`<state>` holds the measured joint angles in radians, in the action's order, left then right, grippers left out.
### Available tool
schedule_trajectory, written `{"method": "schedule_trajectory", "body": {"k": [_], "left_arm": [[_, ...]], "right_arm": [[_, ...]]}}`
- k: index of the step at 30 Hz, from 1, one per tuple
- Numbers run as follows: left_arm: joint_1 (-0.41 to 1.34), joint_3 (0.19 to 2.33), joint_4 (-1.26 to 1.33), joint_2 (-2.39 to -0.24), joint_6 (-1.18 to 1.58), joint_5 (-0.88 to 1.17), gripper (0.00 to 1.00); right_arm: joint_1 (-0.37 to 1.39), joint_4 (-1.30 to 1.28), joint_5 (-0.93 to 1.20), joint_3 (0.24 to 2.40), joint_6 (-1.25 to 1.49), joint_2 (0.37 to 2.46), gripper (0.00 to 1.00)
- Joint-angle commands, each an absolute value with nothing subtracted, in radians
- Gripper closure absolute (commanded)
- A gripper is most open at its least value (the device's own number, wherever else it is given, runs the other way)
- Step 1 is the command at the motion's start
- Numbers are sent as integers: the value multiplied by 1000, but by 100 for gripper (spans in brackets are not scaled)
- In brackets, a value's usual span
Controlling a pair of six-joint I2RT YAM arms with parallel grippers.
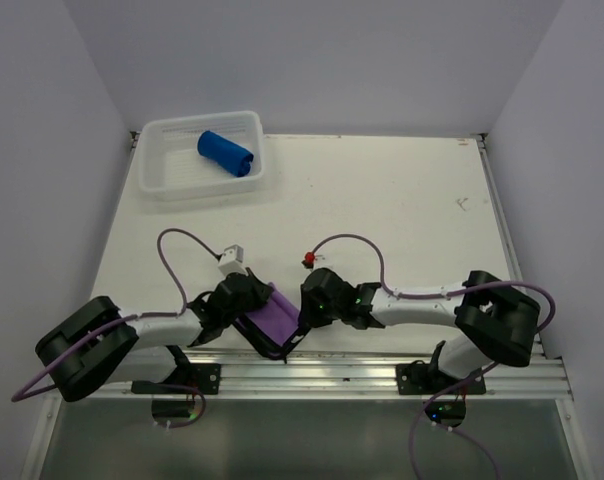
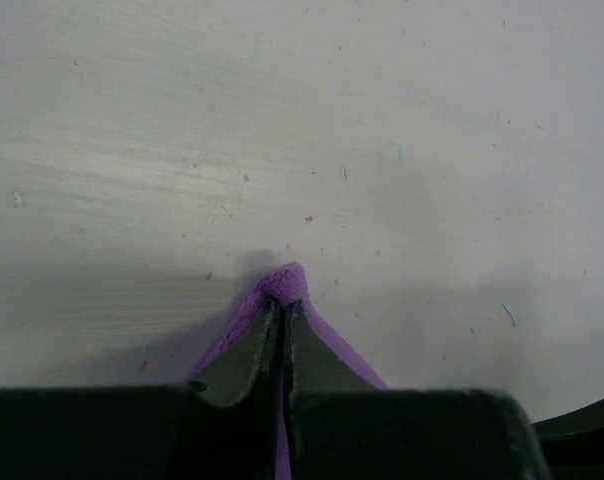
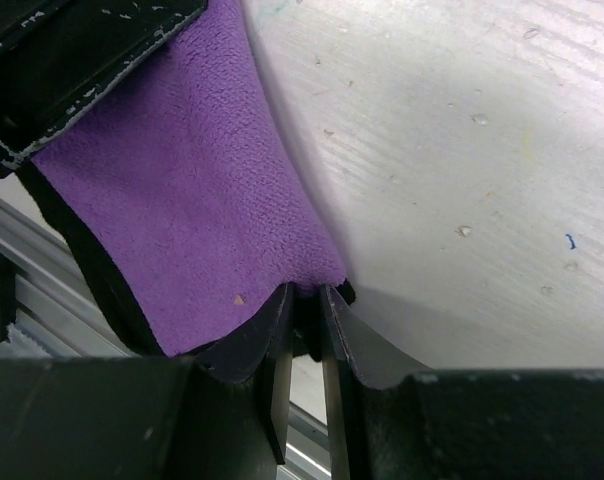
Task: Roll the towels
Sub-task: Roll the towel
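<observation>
Two corners of the purple towel (image 1: 275,318) are pinched, one by the left gripper (image 2: 283,306), one by the right gripper (image 3: 307,296). The blue towel (image 1: 225,153) is seen rolled in the basket (image 1: 158,186).

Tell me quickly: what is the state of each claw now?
Left claw: closed, holding the purple towel.
Right claw: closed on the same towel, at another edge.

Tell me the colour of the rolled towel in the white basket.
The rolled towel is royal blue, seen best from the top external view.
</observation>
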<state>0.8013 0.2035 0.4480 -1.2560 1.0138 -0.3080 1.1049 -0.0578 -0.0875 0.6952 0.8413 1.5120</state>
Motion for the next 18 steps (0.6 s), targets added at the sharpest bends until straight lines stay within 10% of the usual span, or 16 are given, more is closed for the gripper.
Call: {"method": "schedule_trajectory", "body": {"k": [1,5,9,18], "left_arm": [[804,181,359,-1233,1016,-362,100],[804,202,327,-1213,1002,-345,100],[804,247,267,-1149,974,-331,75],[804,376,86,-1091,946,-338,53]], "right_arm": [[1127,-60,-92,670,851,1535,80],[1149,-69,-109,686,851,1557,80],[1173,-107,-146,712,850,1578,80],[1232,-193,-267,762,871,1609,81]]}}
